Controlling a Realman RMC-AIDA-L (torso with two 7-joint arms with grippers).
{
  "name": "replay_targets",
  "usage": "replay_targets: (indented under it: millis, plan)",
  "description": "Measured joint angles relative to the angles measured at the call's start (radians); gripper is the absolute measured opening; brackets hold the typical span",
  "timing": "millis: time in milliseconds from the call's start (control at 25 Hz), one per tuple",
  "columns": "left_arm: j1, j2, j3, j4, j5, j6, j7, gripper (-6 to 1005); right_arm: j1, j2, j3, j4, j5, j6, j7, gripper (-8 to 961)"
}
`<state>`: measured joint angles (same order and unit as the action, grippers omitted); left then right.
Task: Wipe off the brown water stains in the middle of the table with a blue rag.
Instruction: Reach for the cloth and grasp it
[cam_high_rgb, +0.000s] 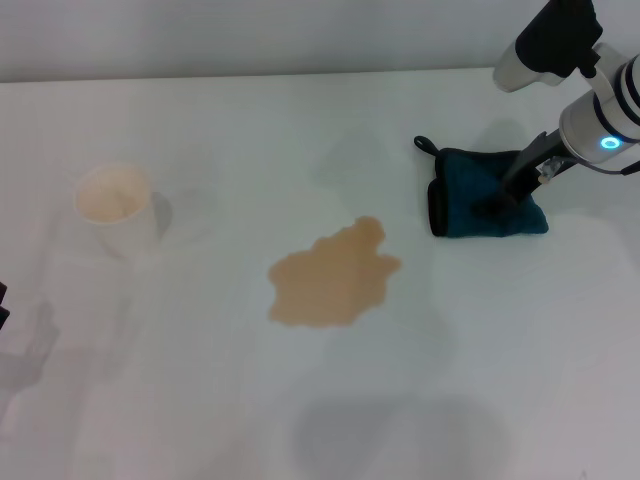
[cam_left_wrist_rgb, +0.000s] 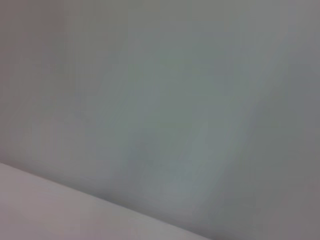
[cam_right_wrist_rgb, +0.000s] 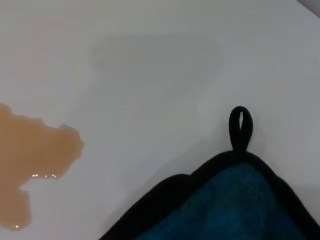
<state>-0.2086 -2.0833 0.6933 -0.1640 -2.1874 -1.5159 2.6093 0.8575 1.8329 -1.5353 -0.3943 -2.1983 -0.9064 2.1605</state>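
The brown water stains (cam_high_rgb: 333, 273) form one tan, lobed puddle in the middle of the white table (cam_high_rgb: 320, 400); part of this puddle (cam_right_wrist_rgb: 30, 160) also shows in the right wrist view. To its right lies the blue rag (cam_high_rgb: 480, 195), bunched, with its black loop (cam_high_rgb: 424, 145) pointing away. My right gripper (cam_high_rgb: 507, 192) comes down from the upper right and is closing on the rag's middle. The right wrist view shows the rag's black-edged corner (cam_right_wrist_rgb: 235, 205) and loop (cam_right_wrist_rgb: 240, 127) close up. Only a dark sliver of my left gripper (cam_high_rgb: 2, 303) shows at the left edge.
A white paper cup (cam_high_rgb: 115, 207) with a tan inside stands at the left of the table. The left wrist view shows only a blank grey surface. The table's far edge (cam_high_rgb: 250, 75) runs along the top.
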Motion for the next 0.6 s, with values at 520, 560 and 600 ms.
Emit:
replay_targets:
  millis: [520,560,600]
  plan:
    - [0.005,0.0,0.0,0.0,0.0,-0.004,0.0,888,0.0,-0.002,0.012,-0.023,-0.014,-0.041,-0.001,615]
    - [0.005,0.0,0.0,0.0,0.0,-0.005,0.0,888,-0.001,-0.002,0.015,-0.026,-0.014,-0.041,-0.001,509]
    - [0.005,0.0,0.0,0.001,0.0,-0.004,0.0,888,-0.001,-0.002,0.018,-0.027,-0.014,-0.042,-0.001,402]
